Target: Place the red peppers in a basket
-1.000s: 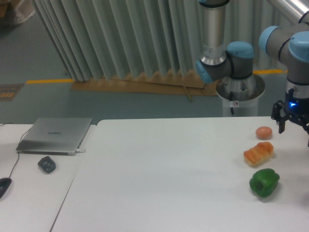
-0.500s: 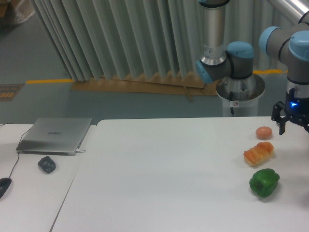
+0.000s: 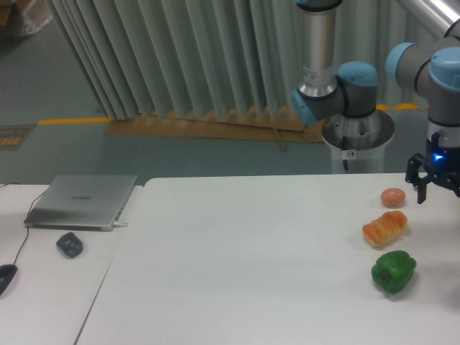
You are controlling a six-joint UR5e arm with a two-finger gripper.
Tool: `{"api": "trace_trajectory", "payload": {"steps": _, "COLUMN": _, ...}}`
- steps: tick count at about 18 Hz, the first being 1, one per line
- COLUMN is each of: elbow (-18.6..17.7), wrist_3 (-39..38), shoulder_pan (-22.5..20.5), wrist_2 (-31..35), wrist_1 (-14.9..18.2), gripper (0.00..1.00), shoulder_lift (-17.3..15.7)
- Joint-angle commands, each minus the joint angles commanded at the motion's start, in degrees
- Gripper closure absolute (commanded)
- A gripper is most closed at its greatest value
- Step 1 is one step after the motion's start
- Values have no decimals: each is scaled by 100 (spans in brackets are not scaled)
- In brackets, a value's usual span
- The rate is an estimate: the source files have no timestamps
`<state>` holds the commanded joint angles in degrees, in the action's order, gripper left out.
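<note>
1. Black two-finger gripper (image 3: 437, 188) hangs at the right edge of the view, partly cut off; one dark finger (image 3: 416, 188) shows, its tip just above the white table (image 3: 237, 259). I cannot tell whether the fingers are spread or pressed together, since the far side lies beyond the frame. Nothing is seen held.
2. Taking the table's centre as the dial, three foods sit out toward three o'clock: a small round orange-pink egg-like object (image 3: 392, 197), a lumpy orange bread-like piece (image 3: 384, 228) below it, and a glossy green bell pepper (image 3: 393, 271) toward four o'clock. The gripper is just beside the egg-like object, at its three o'clock.
3. No red pepper and no basket show in this view; both may lie off the right edge, but I cannot say.
4. My judgement: the task is in its reach step, with no grasp made. The next move calls for finding the red pepper, opening over it and lowering without knocking the nearby foods.
5. At nine o'clock, on the adjoining desk, lie a closed silver laptop (image 3: 81, 200) and a small dark grey lump (image 3: 70, 245).
6. Against the earlier frames, the gripper has shifted only slightly to the right; the foods and desk items have not moved.
</note>
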<state>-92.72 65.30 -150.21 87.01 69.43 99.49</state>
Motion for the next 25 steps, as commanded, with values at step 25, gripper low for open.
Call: {"api": "trace_trajectory", "payload": {"steps": 25, "elbow": 852, "wrist_3": -1494, "shoulder_pan": 325, "wrist_2": 1687, "wrist_1": -781, "gripper": 0, "shoulder_lift": 1599}}
